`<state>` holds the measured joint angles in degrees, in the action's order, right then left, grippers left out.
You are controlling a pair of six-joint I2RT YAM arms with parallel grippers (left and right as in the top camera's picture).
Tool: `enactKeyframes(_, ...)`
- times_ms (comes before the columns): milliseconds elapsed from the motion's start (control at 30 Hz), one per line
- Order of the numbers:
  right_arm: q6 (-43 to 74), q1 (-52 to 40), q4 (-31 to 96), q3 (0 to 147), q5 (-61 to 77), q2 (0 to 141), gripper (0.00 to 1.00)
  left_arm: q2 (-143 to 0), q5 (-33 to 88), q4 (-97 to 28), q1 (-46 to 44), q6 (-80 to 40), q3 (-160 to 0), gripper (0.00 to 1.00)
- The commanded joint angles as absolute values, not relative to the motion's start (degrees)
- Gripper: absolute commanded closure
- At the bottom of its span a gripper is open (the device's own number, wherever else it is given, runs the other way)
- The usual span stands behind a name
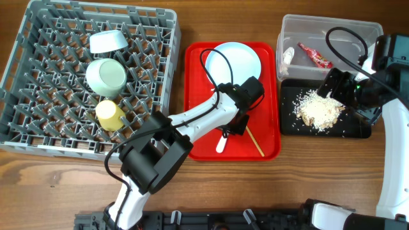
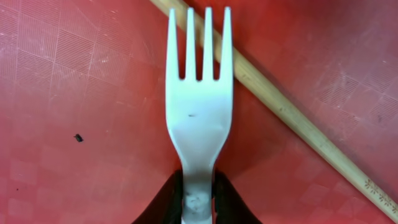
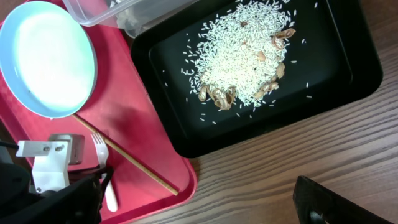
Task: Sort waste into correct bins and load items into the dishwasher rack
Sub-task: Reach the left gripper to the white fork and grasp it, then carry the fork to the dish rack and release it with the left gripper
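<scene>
**Mia:** What is put away already?

**Tom:** The small white bowl [image 1: 108, 41], the green bowl [image 1: 105, 75] and the yellow cup [image 1: 110, 114] sit in the grey rack [image 1: 167, 76], upper left. The red wrapper [image 1: 314, 56] and the white scrap [image 1: 287, 57] lie in the clear tub [image 1: 358, 35], upper right. The rice [image 1: 319, 108] is in the black tray [image 1: 291, 128] just below it.

**Mia:** So what is left?

**Tom:** I think just the white plate [image 1: 236, 61], the fork and the wooden stick. All three are on the red tray [image 1: 198, 115] in the middle, with the plate up top and the fork lower down.

**Mia:** Which way does the fork point?

**Tom:** From above, it runs up and down. Its prongs point up toward the plate and its handle points to the bottom edge. The prongs lie over the wooden stick [image 2: 298, 124].

**Mia:** And the jaws?

**Tom:** The left gripper [image 2: 199, 190] has its jaws pinching the fork's handle. The right gripper [image 1: 333, 89] has its jaws spread wide over the black tray, holding nothing.
</scene>
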<state>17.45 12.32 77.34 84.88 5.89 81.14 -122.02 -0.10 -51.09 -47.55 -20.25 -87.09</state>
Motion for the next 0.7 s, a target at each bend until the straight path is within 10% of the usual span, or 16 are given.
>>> enactKeyframes(0, 16.5, 12.4, 77.5, 84.7, 5.1, 81.0, 0.00, -123.8, -2.5, -51.7, -47.1, -20.3, -85.0, 0.89)
enactKeyframes(667, 10.5, 12.4, 81.6, 84.7, 5.1, 66.6, 0.00, -107.0, -5.9, -55.0, -40.6, -20.3, -85.1, 0.96)
